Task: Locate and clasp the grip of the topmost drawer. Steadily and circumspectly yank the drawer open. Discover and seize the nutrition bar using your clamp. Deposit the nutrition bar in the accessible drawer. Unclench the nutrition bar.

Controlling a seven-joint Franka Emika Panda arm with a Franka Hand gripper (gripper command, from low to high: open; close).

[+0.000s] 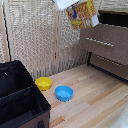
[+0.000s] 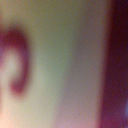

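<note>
The nutrition bar (image 1: 82, 13), a flat packet in red, yellow and orange print, hangs in the air at the top of the exterior view. It sits above the near end of the topmost drawer (image 1: 106, 39). That drawer stands pulled out from the dark-framed dresser, and its thin silver handle (image 1: 99, 42) shows on the brown front. Only a white piece of my clamp (image 1: 69, 7) shows at the top edge, touching the bar's corner; its fingers are hidden. The wrist view is a blur of pale yellow with a red curl (image 2: 17, 62), a printed surface very close to the lens.
A yellow bowl (image 1: 43, 83) and a blue bowl (image 1: 64, 93) rest on the wooden floor. A black open case (image 1: 20, 95) fills the exterior view's lower left. A lower drawer (image 1: 109, 66) stays shut under the open one. A woven screen (image 1: 40, 35) stands behind.
</note>
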